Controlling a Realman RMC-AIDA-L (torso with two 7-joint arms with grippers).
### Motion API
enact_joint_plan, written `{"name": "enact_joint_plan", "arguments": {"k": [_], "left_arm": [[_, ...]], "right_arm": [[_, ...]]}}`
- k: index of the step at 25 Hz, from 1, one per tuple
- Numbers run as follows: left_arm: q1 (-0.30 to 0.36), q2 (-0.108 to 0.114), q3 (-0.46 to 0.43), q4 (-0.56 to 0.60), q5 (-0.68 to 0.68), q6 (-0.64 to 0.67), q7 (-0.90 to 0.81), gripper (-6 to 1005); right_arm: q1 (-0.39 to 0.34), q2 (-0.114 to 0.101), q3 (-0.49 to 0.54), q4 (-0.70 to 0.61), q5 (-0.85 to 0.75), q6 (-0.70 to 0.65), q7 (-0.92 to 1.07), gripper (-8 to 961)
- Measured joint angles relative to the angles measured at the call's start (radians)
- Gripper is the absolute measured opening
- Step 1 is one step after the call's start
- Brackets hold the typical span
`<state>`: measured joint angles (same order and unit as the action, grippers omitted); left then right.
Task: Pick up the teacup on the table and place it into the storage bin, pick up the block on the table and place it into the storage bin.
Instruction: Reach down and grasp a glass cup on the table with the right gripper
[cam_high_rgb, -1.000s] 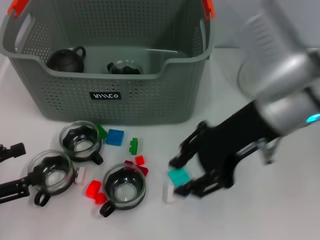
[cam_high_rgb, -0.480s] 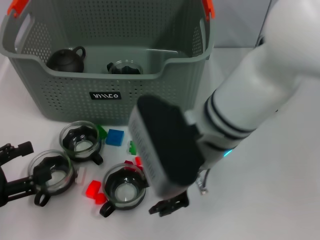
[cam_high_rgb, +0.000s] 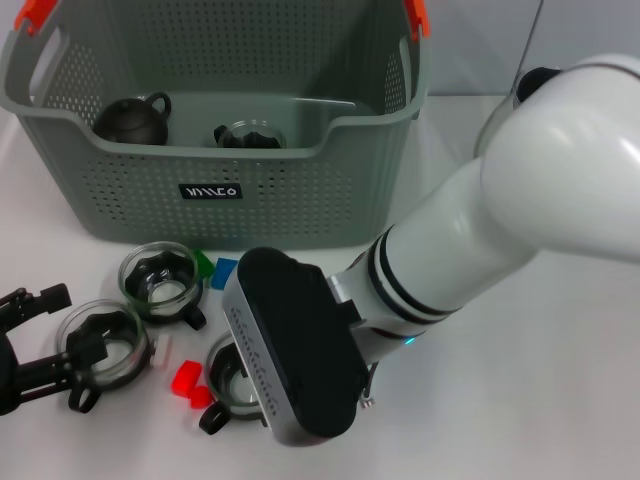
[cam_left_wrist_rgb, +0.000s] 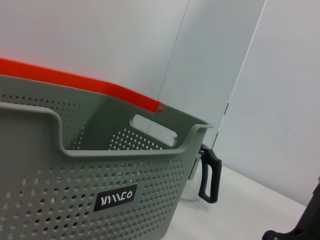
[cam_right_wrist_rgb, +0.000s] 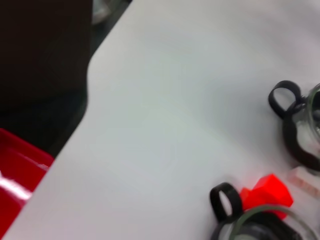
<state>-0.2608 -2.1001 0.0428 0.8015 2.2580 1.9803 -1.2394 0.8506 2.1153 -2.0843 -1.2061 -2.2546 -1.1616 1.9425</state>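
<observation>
I see the grey perforated storage bin (cam_high_rgb: 215, 190) upright, two dark teaware pieces inside. In front of it stand three glass teacups (cam_high_rgb: 160, 278), with blue (cam_high_rgb: 222, 271) and red blocks (cam_high_rgb: 186, 377) scattered among them

Right arm (cam_high_rgb: 480, 230) reaches across low; left gripper (cam_high_rgb: 25, 345) open.

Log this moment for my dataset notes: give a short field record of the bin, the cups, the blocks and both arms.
storage bin: grey, perforated, at the table's far side
in bin: dark teapot, one glass teacup
teacups on table: three; two in full view, one half hidden
blocks: red and blue visible
left gripper: open, beside nearest teacup
right arm: over the blocks, gripper hidden
</observation>
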Motion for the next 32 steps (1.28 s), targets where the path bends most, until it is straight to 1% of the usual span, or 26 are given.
{"name": "enact_joint_plan", "arguments": {"k": [4,11,13,19,22,28,32], "left_arm": [[0.0,0.0,0.0,-0.001,0.0,-0.002,0.0,918],[0.0,-0.002,0.0,-0.001,0.0,-0.011,0.0,918],[0.0,-0.003,0.0,-0.001,0.0,-0.011,0.0,918],[0.0,-0.003,0.0,-0.001,0.0,-0.013,0.0,917],[-0.005,-0.003,0.0,-0.001,0.0,-0.017,0.0,918],[-0.011,-0.003,0.001,-0.002,0.0,-0.019,0.0,919],[-0.009,-0.003,0.001,-0.003,0.0,-0.02,0.0,919]], "right_arm": [[-0.006,0.0,-0.038,0.025,-0.001,0.066,-0.003,518],[0.004,0.006,-0.078,0.08,-0.001,0.11,-0.002,517],[0.004,0.006,-0.079,0.079,0.001,0.092,0.002,517],[0.021,0.001,-0.069,0.062,-0.002,-0.023,0.055,513],[0.025,0.001,-0.063,0.06,-0.003,-0.047,0.062,504],[0.022,-0.001,-0.067,0.076,-0.005,0.043,0.059,487],[0.027,0.002,-0.072,0.105,-0.005,0.068,0.054,475]]}}
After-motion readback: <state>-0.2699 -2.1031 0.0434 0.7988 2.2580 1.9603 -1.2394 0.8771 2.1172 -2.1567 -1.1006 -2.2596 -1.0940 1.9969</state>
